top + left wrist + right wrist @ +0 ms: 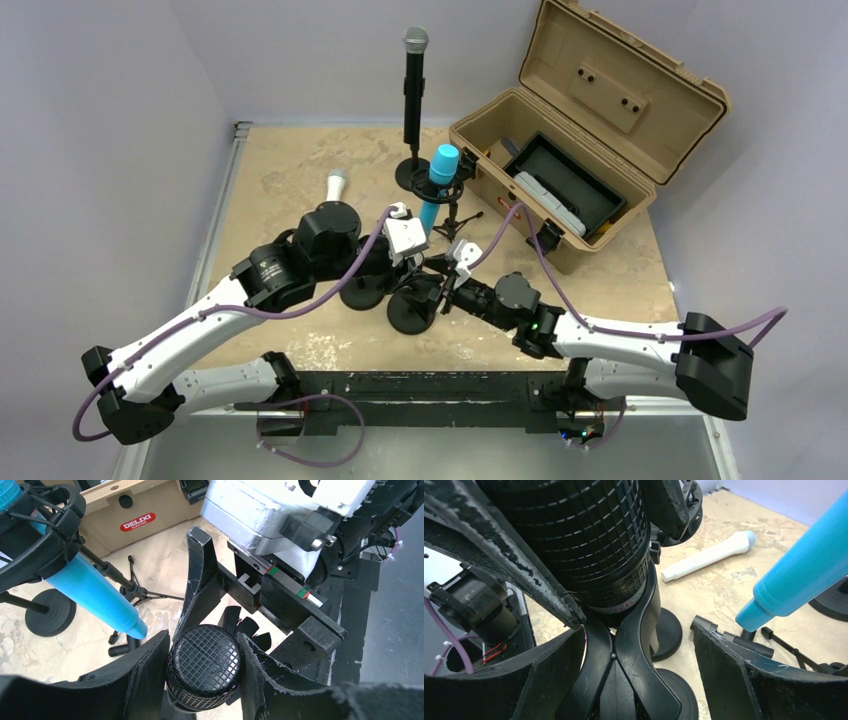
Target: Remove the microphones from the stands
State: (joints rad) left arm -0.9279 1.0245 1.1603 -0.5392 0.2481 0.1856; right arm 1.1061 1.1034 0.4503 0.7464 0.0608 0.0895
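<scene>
A black microphone with a mesh head [205,665] stands upright in a black stand clip [624,665]. My left gripper [202,647] is shut on the mesh head, with a finger pressed on each side. The head also shows at the top of the right wrist view [579,540]. My right gripper [639,635] is open around the stand clip just below the head. Its left finger lies against the clip and its right finger [734,670] stands apart. In the top view both grippers meet over the stand's round base [415,310], left [405,245] and right [450,275].
A blue microphone [438,180] hangs in a shock mount on a small tripod just behind the grippers. A tall black microphone on a stand [413,80] is at the back. A white microphone [335,185] lies on the table. An open tan toolbox [590,150] sits at the right. A second round base [365,290] is nearby.
</scene>
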